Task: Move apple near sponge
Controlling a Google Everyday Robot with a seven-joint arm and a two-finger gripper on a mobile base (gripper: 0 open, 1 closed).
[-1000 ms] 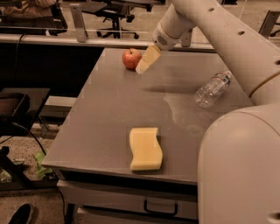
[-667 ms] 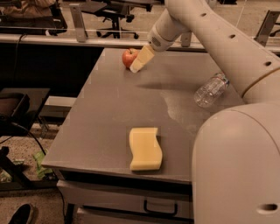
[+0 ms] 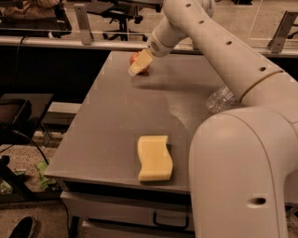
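Note:
The red apple [image 3: 135, 57] sits at the far left part of the grey table [image 3: 107, 125], mostly hidden behind my gripper. My gripper [image 3: 136, 68] reaches down from the white arm and is right at the apple, overlapping its front. The pale yellow sponge [image 3: 154, 158] with wavy sides lies flat near the table's front edge, well apart from the apple and the gripper.
A clear plastic bottle [image 3: 219, 98] lies on its side at the table's right, partly behind my white body [image 3: 242, 172]. A black stand [image 3: 16, 116] is left of the table. Office chairs [image 3: 116, 14] stand behind a rail at the back.
The gripper has moved left from beside the apple to right over it, and now covers most of it. The apple, sponge and bottle have not moved.

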